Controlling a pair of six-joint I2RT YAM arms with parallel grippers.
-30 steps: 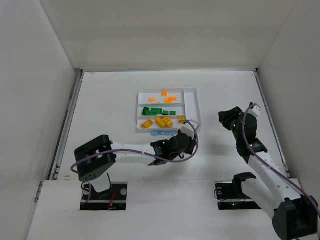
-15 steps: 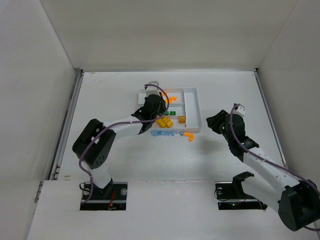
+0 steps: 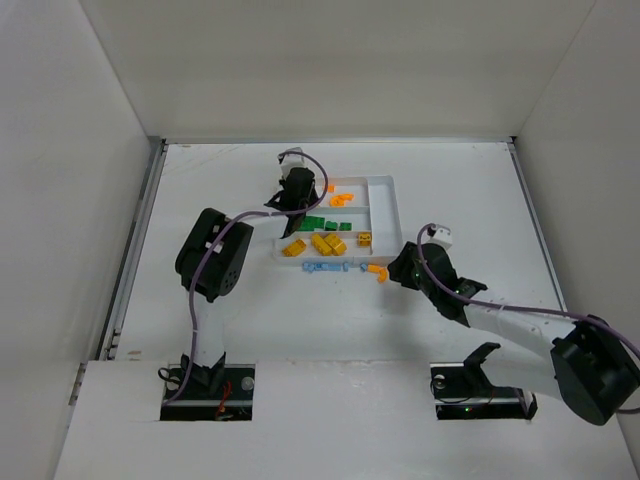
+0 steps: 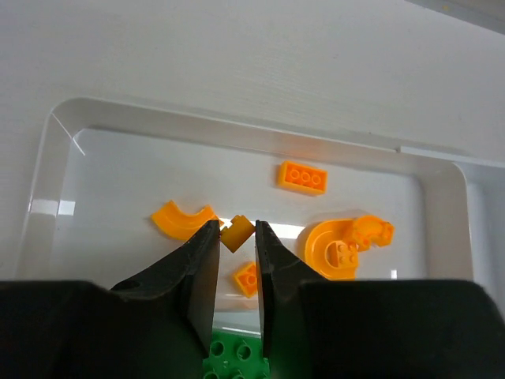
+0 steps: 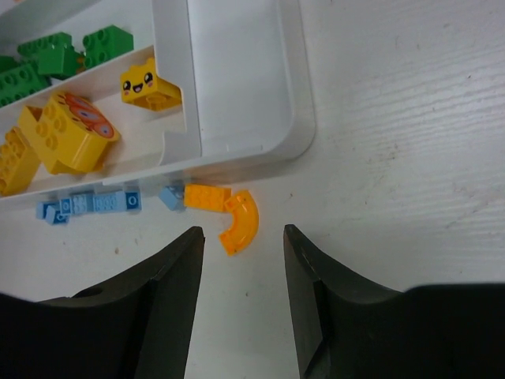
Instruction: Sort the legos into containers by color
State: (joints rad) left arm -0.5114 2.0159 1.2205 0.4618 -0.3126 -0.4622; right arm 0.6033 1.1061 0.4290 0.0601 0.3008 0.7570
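The white tray [image 3: 388, 215] holds orange legos in its far section, green legos [image 3: 318, 223] in the middle and yellow legos [image 3: 325, 243] in the near one. My left gripper [image 3: 298, 195] hangs over the orange section, shut on a small orange brick [image 4: 237, 234]. Other orange pieces [image 4: 339, 249] lie below it. My right gripper [image 3: 395, 268] is open and empty just above the table. A curved orange brick [image 5: 241, 223] and a flat orange brick [image 5: 207, 196] lie between and just beyond its fingertips, by the tray's near right corner.
A row of light blue bricks [image 5: 91, 205] lies on the table against the tray's near wall [image 5: 300, 118]. A yellow face brick [image 5: 150, 83] sits by the divider of the narrow crosswise section. White walls enclose the table on three sides.
My left gripper has moved from the table in front of the tray to over the far orange section. My right gripper has swung left and down to the orange bricks by the tray's corner.
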